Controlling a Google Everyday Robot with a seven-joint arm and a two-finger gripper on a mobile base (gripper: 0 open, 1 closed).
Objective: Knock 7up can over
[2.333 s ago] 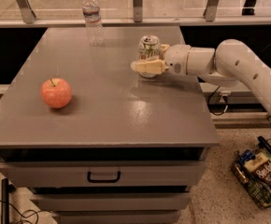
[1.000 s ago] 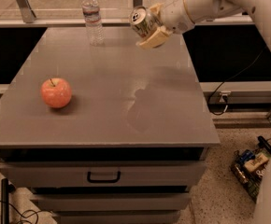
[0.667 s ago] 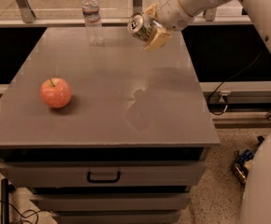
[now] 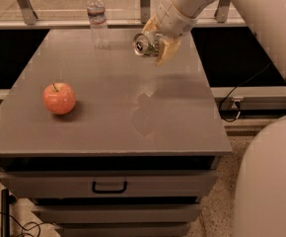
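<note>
The end effector (image 4: pixel 156 47) is in the upper middle of the frame, at the end of the big white arm. Its two fingers are squeezed onto the soda can (image 4: pixel 144 43). The soda can is up in the air above the back of the counter (image 4: pixel 182 117). It is tipped on its side, and its shiny top faces us.

A water bottle (image 4: pixel 98 18) stands near the back edge, to the left of the soda can and apart from it. An apple (image 4: pixel 59 98) sits at the left, well apart from both.

Things could go wrong from here. If the fingers let go this high up, the soda can may bounce, roll, and drop off the counter onto the floor. If the arm swings left, it may bump the water bottle and tip that over too. If the arm sets the soda can down standing up, the job is not done, because it has to end up lying down.
</note>
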